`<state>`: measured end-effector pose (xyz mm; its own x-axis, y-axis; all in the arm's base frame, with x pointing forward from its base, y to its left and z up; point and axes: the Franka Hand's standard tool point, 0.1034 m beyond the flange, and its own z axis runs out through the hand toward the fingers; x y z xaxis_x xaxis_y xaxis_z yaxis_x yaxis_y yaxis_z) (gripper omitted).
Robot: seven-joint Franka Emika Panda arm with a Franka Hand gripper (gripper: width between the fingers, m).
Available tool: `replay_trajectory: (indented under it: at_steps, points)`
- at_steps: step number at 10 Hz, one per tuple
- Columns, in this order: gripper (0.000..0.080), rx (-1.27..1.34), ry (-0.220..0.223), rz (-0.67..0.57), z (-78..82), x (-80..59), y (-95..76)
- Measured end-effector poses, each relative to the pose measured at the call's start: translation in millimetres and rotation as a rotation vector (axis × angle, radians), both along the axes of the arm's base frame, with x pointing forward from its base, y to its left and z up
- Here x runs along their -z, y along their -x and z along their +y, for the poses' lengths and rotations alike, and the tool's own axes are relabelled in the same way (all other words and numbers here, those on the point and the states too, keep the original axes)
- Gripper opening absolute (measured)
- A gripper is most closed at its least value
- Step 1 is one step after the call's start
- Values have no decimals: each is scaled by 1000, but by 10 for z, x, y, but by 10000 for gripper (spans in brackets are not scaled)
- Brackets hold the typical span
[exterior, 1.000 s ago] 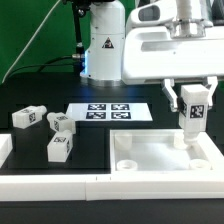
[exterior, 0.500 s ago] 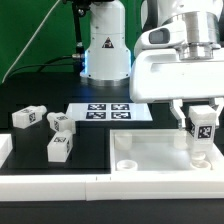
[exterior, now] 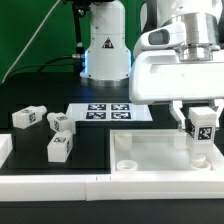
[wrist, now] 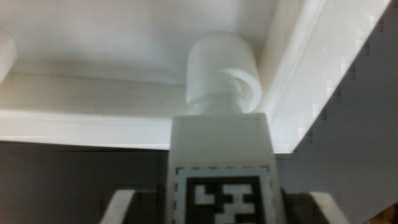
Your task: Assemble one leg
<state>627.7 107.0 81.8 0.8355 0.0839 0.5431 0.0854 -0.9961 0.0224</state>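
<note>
My gripper [exterior: 203, 128] is shut on a white leg [exterior: 203, 133] with a black-and-white marker, held upright at the exterior view's right. Its lower end stands in the near right corner of the large white tray-like piece [exterior: 150, 150]. In the wrist view the held leg [wrist: 224, 130] runs from between my fingers [wrist: 125, 208] down into the piece's corner [wrist: 285, 60]. Three more legs lie on the black table at the exterior view's left: one [exterior: 28, 117], a second [exterior: 62, 123] and a third [exterior: 60, 148].
The marker board [exterior: 108, 112] lies flat behind the tray-like piece. A white rail [exterior: 60, 183] runs along the front edge. The robot base [exterior: 105, 45] stands at the back.
Over the last second my gripper has gone down and slightly to the exterior view's right with the leg, bringing its lower end into the piece's corner. In the last half second nothing visibly moved.
</note>
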Motion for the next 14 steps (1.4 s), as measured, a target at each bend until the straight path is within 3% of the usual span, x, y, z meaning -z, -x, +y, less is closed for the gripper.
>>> replay_trajectory:
  at_steps: [6, 14]
  points:
    - [282, -14, 7, -8, 49, 120, -12]
    - [298, -5, 8, -42, 52, 138, -19]
